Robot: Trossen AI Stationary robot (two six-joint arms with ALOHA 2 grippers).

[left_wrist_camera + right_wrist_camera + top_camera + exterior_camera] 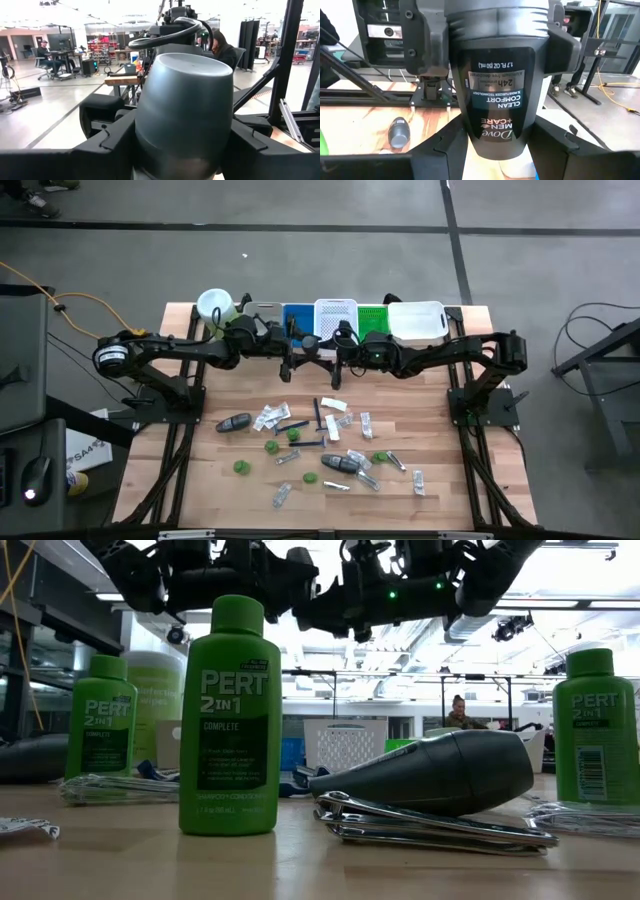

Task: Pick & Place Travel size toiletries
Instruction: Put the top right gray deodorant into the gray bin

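Note:
Both arms reach in over the far-edge bins and meet mid-table. My left gripper (292,352) (182,150) is shut on a dark grey oblong piece (184,100). My right gripper (341,352) (500,150) is shut on a dark grey Dove deodorant (497,85). The other toiletries lie loose on the table. Among them are a grey piece (235,423), a second grey piece (338,463), green bottles (272,447), sachets (270,417) and dark sticks (319,413). In the low view a Pert bottle (228,715) stands upright on its base. My left gripper pinches the grey piece between its two fingers (112,145), one on each flank of the body (145,135). The piece stands upright across the fingers, its flat end (192,62) pointing up. It is lifted clear of the table. My right gripper pinches the Dove deodorant between its two fingers (560,150), on the sides of the labelled body (470,135). The piece stands upright across the fingers with its ribbed end (495,20) up. It is lifted clear, above the bins.
A row of bins stands along the far edge: blue (297,318), white (336,313), green (372,317) and white (416,320). A pale jar (214,305) sits to their left. Nail clippers (430,825) lie near the low camera. The two grippers are close together.

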